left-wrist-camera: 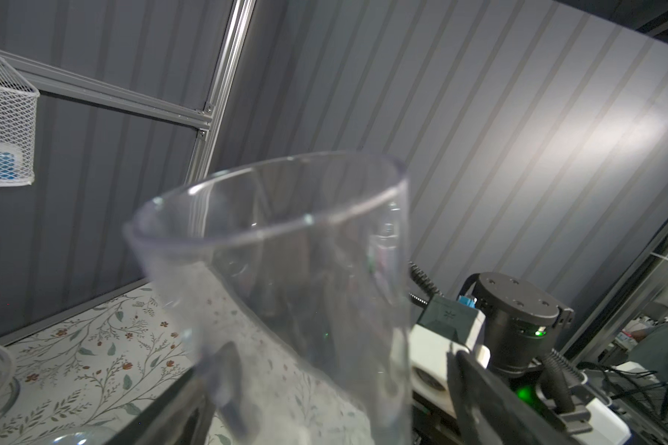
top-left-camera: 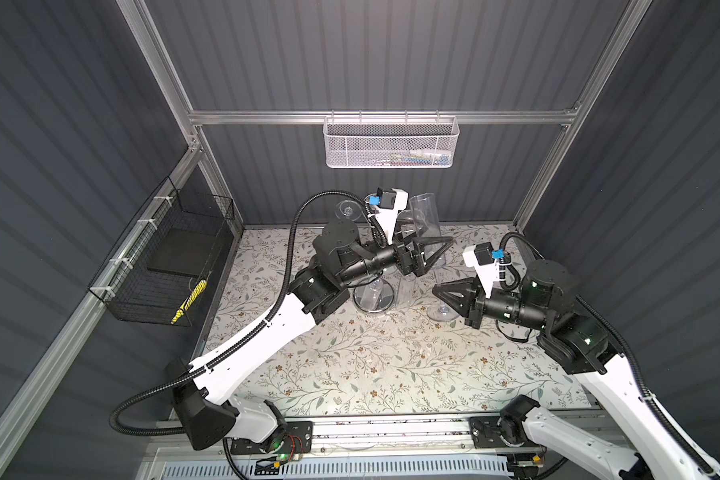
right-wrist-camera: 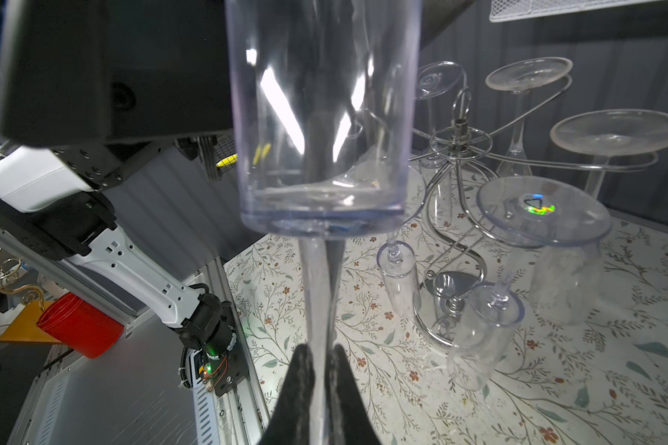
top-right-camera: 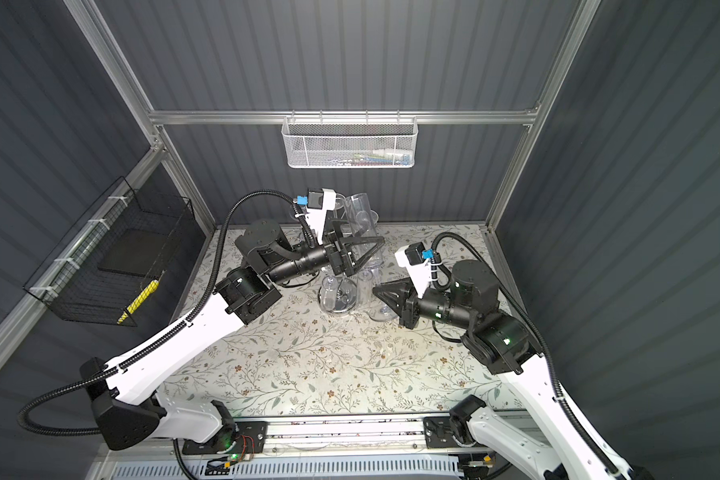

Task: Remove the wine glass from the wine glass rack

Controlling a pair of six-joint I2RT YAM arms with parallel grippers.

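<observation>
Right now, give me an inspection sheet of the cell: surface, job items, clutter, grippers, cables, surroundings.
Surface: floral table cover, flat, no spill seen.
Job's things: wine glass upright beside the wine glass rack, not hanging on it; hanging glasses upside down on the rack's arms.
Clutter: nothing seen.
Grippers: right gripper shut on the wine glass stem; left gripper open, jaws either side of the bowl.
Cables: black conduit runs along each arm; no snag seen.
Surroundings: white mesh basket on the rear rail; black wire basket on the left wall.
</observation>
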